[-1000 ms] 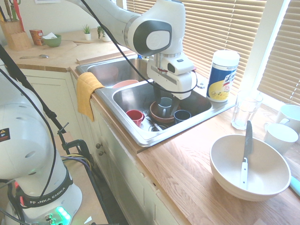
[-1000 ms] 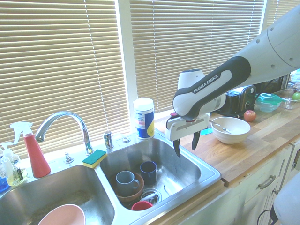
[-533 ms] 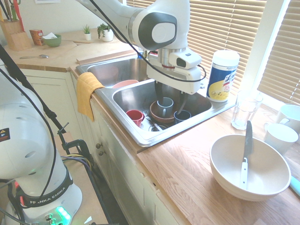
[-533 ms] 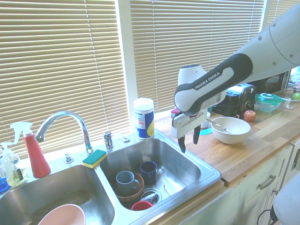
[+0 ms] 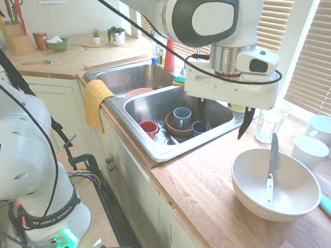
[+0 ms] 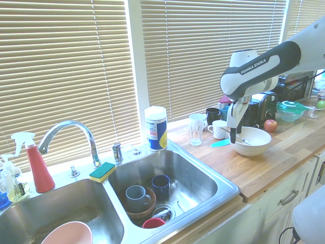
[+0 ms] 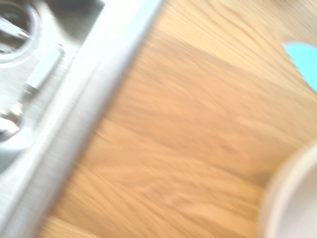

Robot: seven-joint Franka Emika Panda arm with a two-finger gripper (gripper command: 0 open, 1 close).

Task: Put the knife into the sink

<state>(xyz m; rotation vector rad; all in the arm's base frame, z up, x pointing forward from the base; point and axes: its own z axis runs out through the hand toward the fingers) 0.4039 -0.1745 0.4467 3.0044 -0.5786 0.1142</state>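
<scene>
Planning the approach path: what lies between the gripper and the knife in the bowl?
In the first exterior view, only bare wooden counter and the white bowl's far rim separate the gripper from the knife.

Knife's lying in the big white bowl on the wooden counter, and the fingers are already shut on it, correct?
Not quite. The knife does lie in the white bowl on the counter, but the first exterior view shows the gripper open, empty, above the counter.

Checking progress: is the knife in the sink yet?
No. The knife lies in the white bowl on the counter, outside the sink.
</scene>
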